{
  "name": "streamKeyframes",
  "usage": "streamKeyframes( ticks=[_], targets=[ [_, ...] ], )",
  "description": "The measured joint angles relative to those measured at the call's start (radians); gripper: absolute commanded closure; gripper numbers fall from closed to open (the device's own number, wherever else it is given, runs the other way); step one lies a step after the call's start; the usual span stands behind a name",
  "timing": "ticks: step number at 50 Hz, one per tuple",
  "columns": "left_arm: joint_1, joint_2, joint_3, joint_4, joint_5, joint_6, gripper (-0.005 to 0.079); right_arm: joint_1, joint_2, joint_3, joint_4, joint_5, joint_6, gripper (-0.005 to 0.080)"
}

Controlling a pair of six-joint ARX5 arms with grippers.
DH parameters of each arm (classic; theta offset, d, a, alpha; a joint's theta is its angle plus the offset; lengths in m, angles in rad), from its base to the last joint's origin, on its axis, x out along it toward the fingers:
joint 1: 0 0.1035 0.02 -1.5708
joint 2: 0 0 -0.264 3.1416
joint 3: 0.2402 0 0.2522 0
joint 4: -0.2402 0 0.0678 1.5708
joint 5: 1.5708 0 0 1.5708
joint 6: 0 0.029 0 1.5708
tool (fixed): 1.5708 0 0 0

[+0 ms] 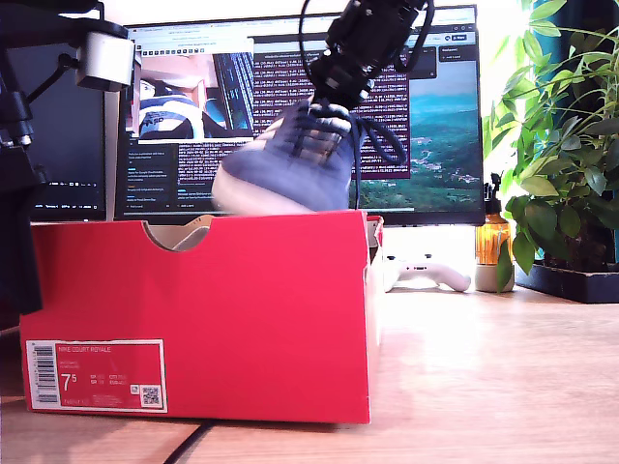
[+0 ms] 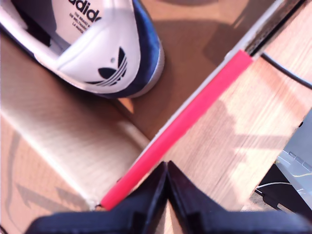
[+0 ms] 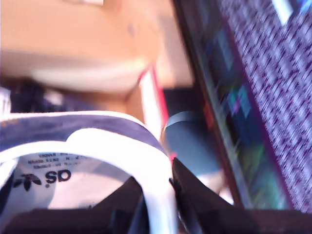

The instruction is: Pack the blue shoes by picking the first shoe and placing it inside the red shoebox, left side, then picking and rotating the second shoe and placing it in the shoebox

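Where the exterior view is nearest, box (image 1: 193, 319): red, on the wooden table (image 1: 484, 367), towards the exterior view's left; white label (image 1: 95, 374) low on its front, half-round notch (image 1: 179, 232) in the top edge
Cable (image 1: 189, 443): dark, runs out from under the box front
First shoe (image 2: 107, 53): lies inside the box on brown card, white heel tab with a trefoil mark facing my first wrist camera, navy sides
My first gripper (image 2: 166, 168): fingers pressed together with nothing between them, poised over the red rim (image 2: 185, 122), above where box meets table
Second shoe (image 1: 290, 164): navy with a pale sole, blurred, in the air just above the box's back edge, laces dangling
My second gripper (image 1: 334, 92): comes down from the top of the exterior view; fingers clamp the shoe's white heel collar (image 3: 156, 195), one inside and one outside
Controller (image 1: 426, 274): white, on the table behind the box, at the exterior view's right
Bottle (image 1: 491, 242): amber, beside the controller
Monitor (image 1: 435, 116): behind everything, showing text windows and a landscape
Plant (image 1: 561, 145): leafy, far at the exterior view's right
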Motion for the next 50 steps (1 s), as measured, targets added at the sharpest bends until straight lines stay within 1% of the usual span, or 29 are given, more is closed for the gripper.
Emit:
streamKeyframes(
  ticks=[6,10,22,40,50],
  targets=[
    [0.000,0.000,0.000,0.001,0.000,0.000,0.0762,0.000,0.000,0.000,-0.093,0.024,-0.005,0.0765],
    [0.000,0.000,0.000,0.003,0.000,0.000,0.0762,-0.003,0.000,0.000,-0.119,0.036,-0.005,0.0765],
    [0.000,0.000,0.000,0.014,0.001,0.000,0.0762,-0.006,0.000,0.000,-0.132,0.056,-0.002,0.0765],
    [0.000,0.000,0.000,0.015,0.001,0.001,0.0762,-0.006,0.002,0.000,-0.141,0.079,0.069,0.0765],
    [0.000,0.000,0.000,0.016,0.001,0.002,0.0762,0.009,0.054,0.022,-0.140,0.104,0.109,0.0765]
  ],
)
